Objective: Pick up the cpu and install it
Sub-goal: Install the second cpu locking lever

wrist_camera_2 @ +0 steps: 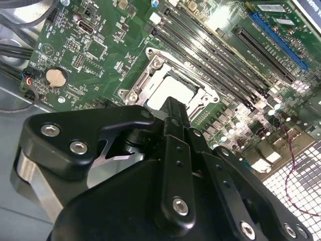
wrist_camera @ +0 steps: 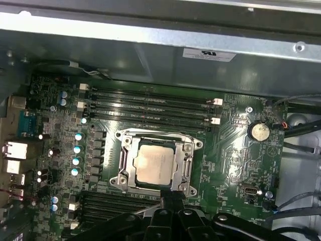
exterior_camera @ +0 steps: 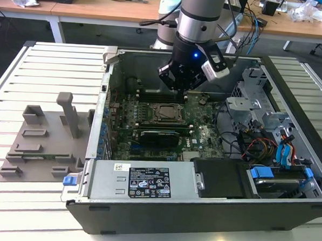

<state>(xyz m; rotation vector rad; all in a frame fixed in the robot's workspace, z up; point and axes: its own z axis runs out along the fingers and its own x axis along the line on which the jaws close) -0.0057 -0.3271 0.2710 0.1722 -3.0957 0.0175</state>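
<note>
Arm points down, its empty, closed gripper [exterior_camera: 176, 81] above the socketed cpu [wrist_camera: 154, 163].

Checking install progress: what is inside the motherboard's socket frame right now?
The cpu lies inside the socket frame, metal top up, below the gripper. Whatever lies beneath it is covered.

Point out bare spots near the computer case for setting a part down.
The slatted table is bare behind the grey holder, on the exterior view's left of the case. Inside is crowded: board, cables, drive cage, end effector over the cpu.
</note>
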